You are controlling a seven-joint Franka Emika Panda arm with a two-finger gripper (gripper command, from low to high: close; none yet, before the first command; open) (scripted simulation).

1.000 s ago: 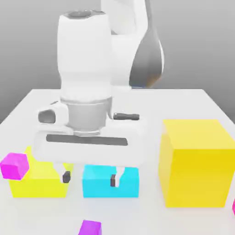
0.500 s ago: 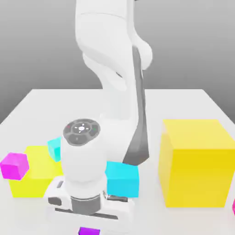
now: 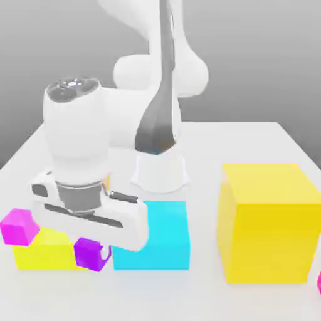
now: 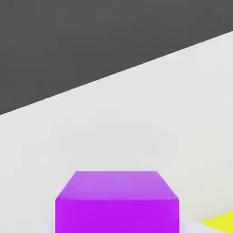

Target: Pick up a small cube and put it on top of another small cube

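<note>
The small cube, glossy violet-purple, hangs just under my white hand at the exterior view's left, in front of the low yellow block. My gripper is shut on this small cube, which looks raised off the table. In the hand view the same small cube sits close before the camera. A pinker magenta small cube rests on the low yellow block, a little to the left of the held cube.
A cyan block stands right beside the held cube. A large yellow block rises at the right, with a pink sliver at the frame's edge. The white table stretches behind; its front strip is bare.
The hand came down at the front and closed on the violet cube. It has since risen and carried the cube back and left toward the low yellow block.
</note>
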